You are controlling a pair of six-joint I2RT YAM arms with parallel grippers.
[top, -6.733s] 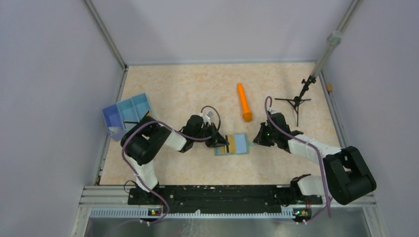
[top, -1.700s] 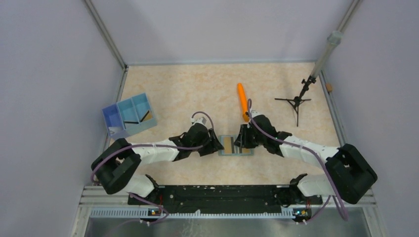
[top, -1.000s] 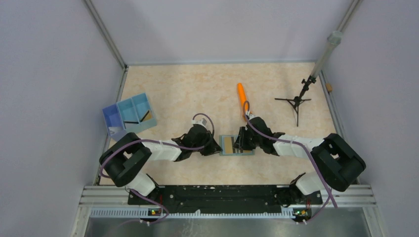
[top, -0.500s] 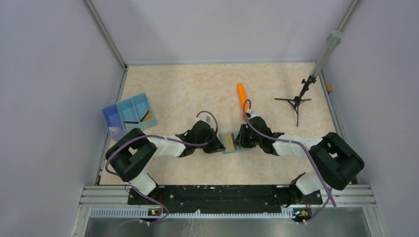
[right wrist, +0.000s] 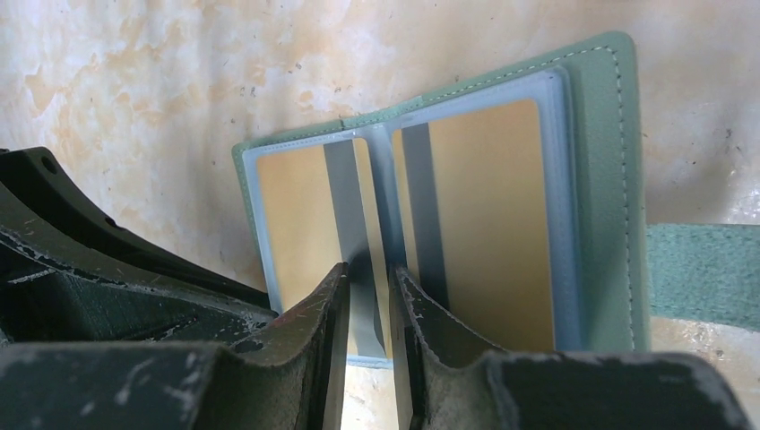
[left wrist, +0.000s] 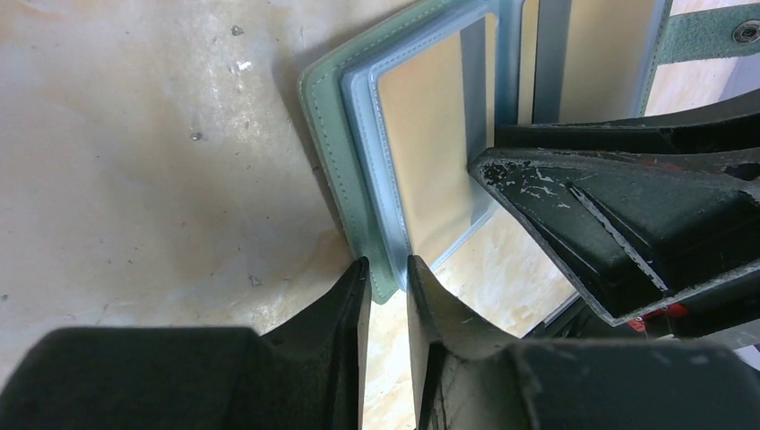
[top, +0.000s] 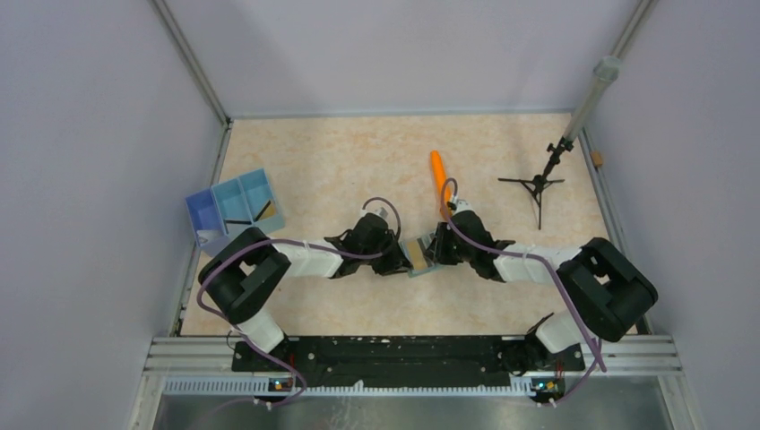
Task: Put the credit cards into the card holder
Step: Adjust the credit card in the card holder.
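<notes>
Left gripper [left wrist: 387,273]: jaws narrow, slightly open around the corner of the grey-green cover of the card holder [left wrist: 324,134] at that holder's left edge. Right gripper [right wrist: 367,278]: jaws likewise narrow, slightly open over the striped side of the left card, right at the holder's centre fold. In the left wrist view its dark body stands just right of the holder's left page, and in the right wrist view the left gripper's body fills the corner left of the holder.

The card holder lies open between the two grippers with its pale-blue inside upward. Whether both halves rest flat on the table [top: 323,161] cannot be told.

Credit cards [right wrist: 493,215]: two gold-tan cards, each with a dark stripe, sit inside the sleeves, one on either side of the fold, with both stripes on the side nearest the fold.

Strap [right wrist: 699,269]: a grey-green band leaving the holder's right edge; its stud [left wrist: 745,33] shows at the far end in the left wrist view.

Orange cylinder [top: 438,172]: on the table beyond the holder, near the right arm's wrist. Blue tray [top: 199,215]: three compartments, well apart from the holder on its left. Tripod stand [top: 536,184]: well apart from the holder, beyond it on the right.
</notes>
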